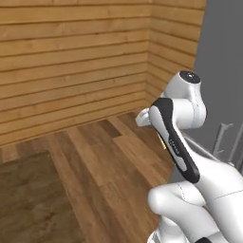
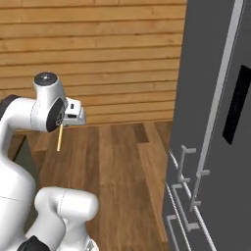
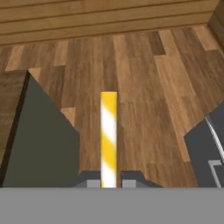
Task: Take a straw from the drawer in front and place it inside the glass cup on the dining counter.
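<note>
Fingers (image 3: 130, 180) of our gripper (image 3: 109, 181) are clenching the straw (image 3: 108, 135) between them; in the hand view the two dark tips are sitting tight against either side of its lower end. We are seeing the straw as a striped yellow and white stick reaching away from the tips, over the brown plank floor (image 3: 144, 78).

In the right base view we are holding the gripper (image 2: 62, 124) high above the floor, on the left of the picture, and the straw (image 2: 59, 138) is hanging down from it, close to upright. In the left base view the straw (image 1: 163, 142) is showing just as a small yellow sliver beside the dark forearm; the rest is hidden behind the arm.

We are seeing the dining counter (image 3: 11, 105) at the near left in the hand view: a dark wood top with its base wall falling away below the edge. A grey fridge (image 2: 215, 98) is standing on the right, with its long-handled drawers (image 2: 184, 206) low down. A wall of light wood planks (image 1: 71, 61) is closing the far side.
</note>
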